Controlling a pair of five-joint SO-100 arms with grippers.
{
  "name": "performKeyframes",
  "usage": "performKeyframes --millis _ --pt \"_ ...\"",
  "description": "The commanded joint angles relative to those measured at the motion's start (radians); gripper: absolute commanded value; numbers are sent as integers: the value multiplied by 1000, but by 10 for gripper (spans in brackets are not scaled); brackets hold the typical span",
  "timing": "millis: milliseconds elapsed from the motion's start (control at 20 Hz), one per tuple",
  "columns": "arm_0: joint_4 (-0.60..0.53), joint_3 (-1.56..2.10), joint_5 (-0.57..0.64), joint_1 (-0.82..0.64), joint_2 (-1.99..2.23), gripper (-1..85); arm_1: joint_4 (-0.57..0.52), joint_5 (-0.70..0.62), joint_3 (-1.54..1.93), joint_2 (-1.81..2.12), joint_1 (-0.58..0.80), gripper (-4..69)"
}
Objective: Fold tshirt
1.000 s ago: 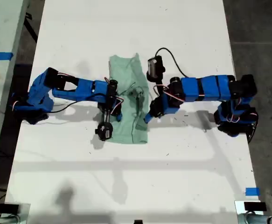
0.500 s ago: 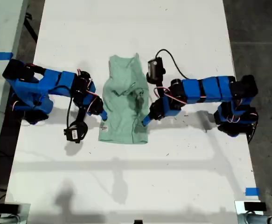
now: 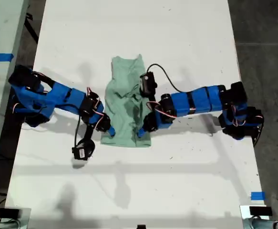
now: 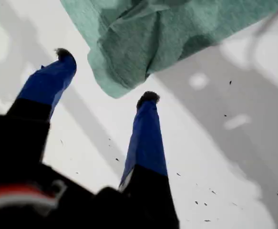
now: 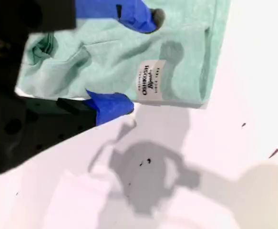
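Though unseen from the exterior view, the tshirt (image 5: pixel 129 62) bears a label (image 5: pixel 149 82) — second wrist view.

My second gripper (image 5: pixel 129 59) hangs with its blue-tipped jaws spread apart, one tip over the tshirt (image 5: pixel 124 57) and the other at the cloth's hem edge. A white label (image 5: pixel 149 82) with dark print, reading OSHKOSH, lies on the pale green cloth between the two tips, close to the hem. Beyond the hem the white table (image 5: pixel 234 157) carries a grey blurred shadow (image 5: pixel 146 176) and a few dark specks.
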Motion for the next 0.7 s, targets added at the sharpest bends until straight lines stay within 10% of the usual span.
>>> performKeyframes --millis 0,300,450,650 --pt "-80 -2 -35 37 -52 242 -84 21 -72 -46 -25 292" --pt "-213 -9 -121 106 -198 227 -196 46 -114 -290 -58 95" --pt "-276 -18 -109 132 -201 76 -210 40 -123 -291 -66 -9" --pt "-224 -129 -115 150 -202 1 -183 32 -123 -245 -97 -13"
